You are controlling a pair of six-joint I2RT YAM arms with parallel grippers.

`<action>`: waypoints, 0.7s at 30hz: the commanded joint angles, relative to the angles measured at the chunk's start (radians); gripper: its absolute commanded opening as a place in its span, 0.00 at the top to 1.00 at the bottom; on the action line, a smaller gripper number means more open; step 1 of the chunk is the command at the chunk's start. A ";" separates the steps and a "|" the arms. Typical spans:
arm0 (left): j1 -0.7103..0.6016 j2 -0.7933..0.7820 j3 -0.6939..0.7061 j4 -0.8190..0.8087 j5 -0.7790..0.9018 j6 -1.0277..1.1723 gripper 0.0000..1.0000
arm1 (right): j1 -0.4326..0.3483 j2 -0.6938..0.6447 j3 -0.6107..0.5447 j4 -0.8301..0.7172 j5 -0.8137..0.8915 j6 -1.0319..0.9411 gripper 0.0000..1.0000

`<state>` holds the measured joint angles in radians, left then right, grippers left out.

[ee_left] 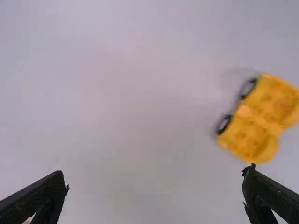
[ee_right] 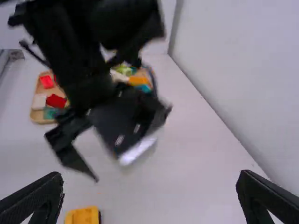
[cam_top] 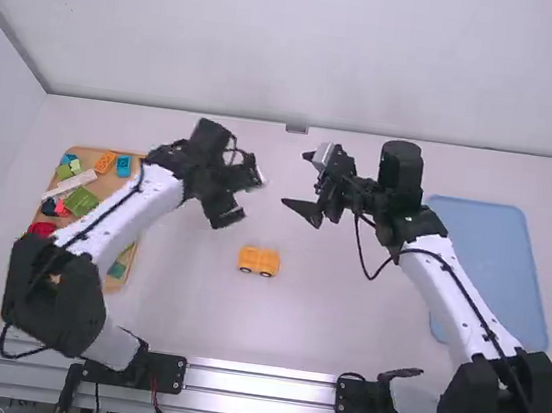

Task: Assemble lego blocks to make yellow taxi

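The yellow block car (cam_top: 259, 261), with dark wheels along one side, rests on the table below and between the two grippers. Left gripper (cam_top: 245, 199) hangs up and to the left of it, fingers apart. In the left wrist view the car (ee_left: 261, 119) lies to one side of the open left gripper (ee_left: 156, 175), touching neither finger. Right gripper (cam_top: 299, 181) is farther up and to the right, also open. In the right wrist view, the right gripper (ee_right: 149, 179) holds nothing and the car (ee_right: 83, 216) is at the bottom edge.
A wooden tray (cam_top: 87, 155) of loose coloured blocks stands at the left, partly under the left arm. A blue tray (cam_top: 482, 252) lies at the right beside the right arm. The two grippers are a short distance apart above the middle of the table.
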<state>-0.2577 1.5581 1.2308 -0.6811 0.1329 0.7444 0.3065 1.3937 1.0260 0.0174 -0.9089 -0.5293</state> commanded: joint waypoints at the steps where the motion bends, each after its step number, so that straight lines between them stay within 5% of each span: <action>1: 0.109 -0.077 0.002 -0.013 0.016 -0.178 0.01 | 0.045 0.042 0.090 0.005 -0.004 0.003 0.01; 14: 0.585 -0.261 0.001 -0.025 -0.006 -0.838 0.01 | 0.238 0.399 0.553 -0.298 0.003 -0.110 0.01; 21: 0.705 -0.261 -0.001 -0.056 -0.159 -1.101 0.01 | 0.282 0.434 0.611 -0.336 0.098 -0.125 0.01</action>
<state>0.4309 1.3144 1.2304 -0.7334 0.0391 -0.2054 0.5869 1.8259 1.6028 -0.3168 -0.8391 -0.6361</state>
